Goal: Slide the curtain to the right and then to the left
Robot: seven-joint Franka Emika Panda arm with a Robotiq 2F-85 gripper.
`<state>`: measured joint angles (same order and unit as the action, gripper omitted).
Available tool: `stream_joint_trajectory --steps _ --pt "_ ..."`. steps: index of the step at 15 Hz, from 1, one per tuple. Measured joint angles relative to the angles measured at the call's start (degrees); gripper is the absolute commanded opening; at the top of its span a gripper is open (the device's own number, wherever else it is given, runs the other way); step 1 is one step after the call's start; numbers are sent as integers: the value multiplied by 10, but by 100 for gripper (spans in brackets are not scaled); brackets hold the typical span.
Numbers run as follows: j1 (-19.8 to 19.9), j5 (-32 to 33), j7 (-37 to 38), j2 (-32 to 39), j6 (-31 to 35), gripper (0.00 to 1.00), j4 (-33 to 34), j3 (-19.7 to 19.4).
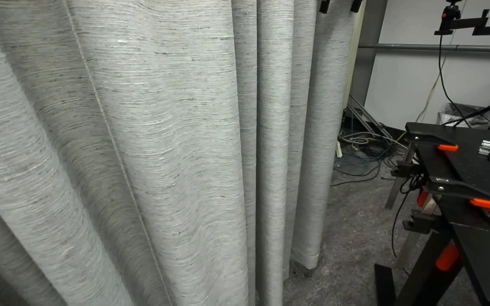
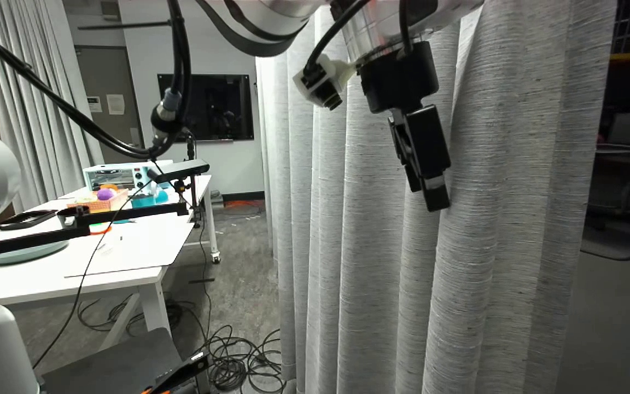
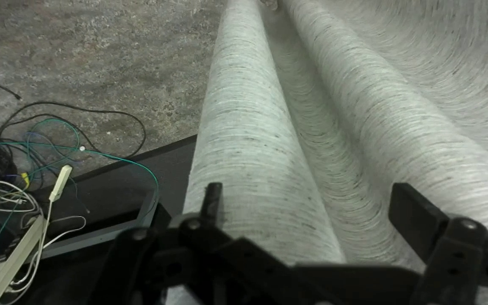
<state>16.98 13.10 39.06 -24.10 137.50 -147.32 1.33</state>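
Note:
The light grey heathered curtain (image 1: 185, 127) hangs in deep vertical folds and fills most of an exterior view. It also hangs on the right side of an exterior view (image 2: 512, 246) and runs up the middle and right of the wrist view (image 3: 248, 127). My gripper (image 3: 307, 188) is open, its two black fingers wide apart. In the wrist view one finger lies by the curtain's end fold and the other by the fold beside it. The fingertips show at the top edge of an exterior view (image 1: 340, 6), and the gripper points down before the curtain in an exterior view (image 2: 430, 194). Contact cannot be told.
A black table (image 1: 479, 250) with orange-tipped clamps stands to the curtain's right. A white table (image 2: 145, 273) carries a toy oven and other items. Cables (image 2: 238, 355) lie on the floor; cables and a power strip (image 3: 59, 182) lie beside the curtain's end.

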Motion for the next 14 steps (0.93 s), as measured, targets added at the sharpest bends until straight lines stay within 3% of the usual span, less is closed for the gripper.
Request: stream_joint_trajectory --steps 7,14 --pt "9 31 2 2 2 100 8 2" --pt "5 44 10 24 51 100 63 35"
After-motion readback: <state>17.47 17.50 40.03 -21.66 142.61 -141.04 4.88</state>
